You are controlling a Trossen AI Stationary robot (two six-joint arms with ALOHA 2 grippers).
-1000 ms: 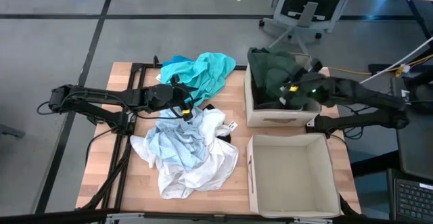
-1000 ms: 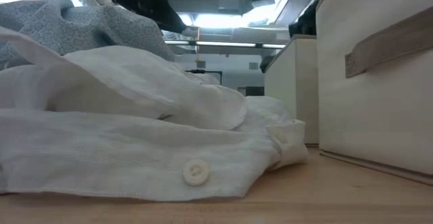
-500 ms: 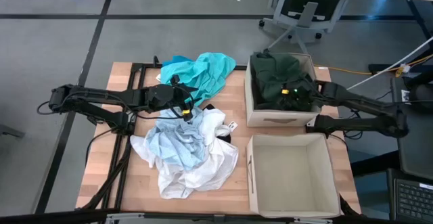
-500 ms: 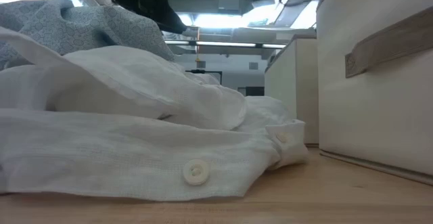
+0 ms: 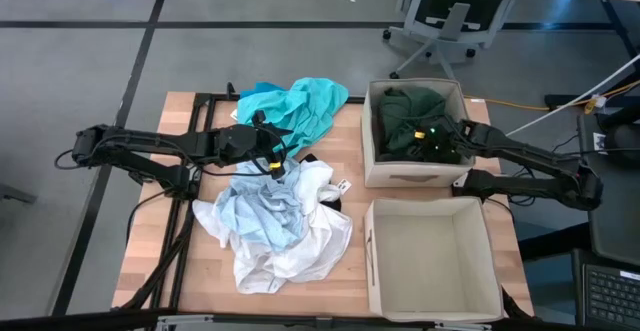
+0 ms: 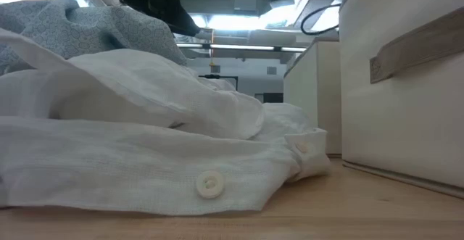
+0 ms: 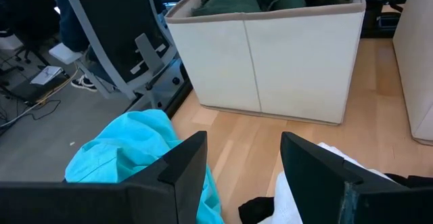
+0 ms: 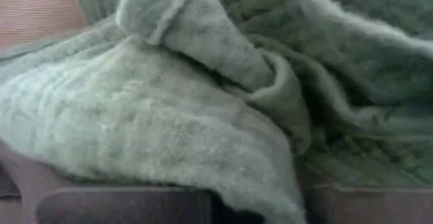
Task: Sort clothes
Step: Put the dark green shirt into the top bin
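While the table (image 5: 160, 221) carries everything here, the two beige boxes take up its right side; the far box (image 5: 372, 161) holds the dark green garment (image 5: 405, 116), and the near box (image 5: 385, 296) shows nothing inside in the high view. The remaining clothes lie left of the boxes: a white shirt (image 5: 300, 241) with a pale blue garment (image 5: 255, 216) heaped on it, a teal garment (image 5: 305, 106) behind them toward the table's far edge, and a scrap of black fabric (image 7: 256, 209) just beside the white.

The right gripper (image 5: 432, 139) sits down inside the far box, buried in the green cloth; its wrist view is filled with that knit right up against the fingers, so it cannot be told whether they pinch the cloth or stand apart. The left gripper (image 7: 237, 163) hovers over the seam between teal and white, fingers spread, holding nothing.

The step in hand looks like settling the green garment into its box. Done well, the release should come low, with the cloth wholly inside the rim; the arm should then lift straight up so no loose fold trails over the wall; the left gripper is best aimed at the teal garment's raised bunch, clear of the white shirt.
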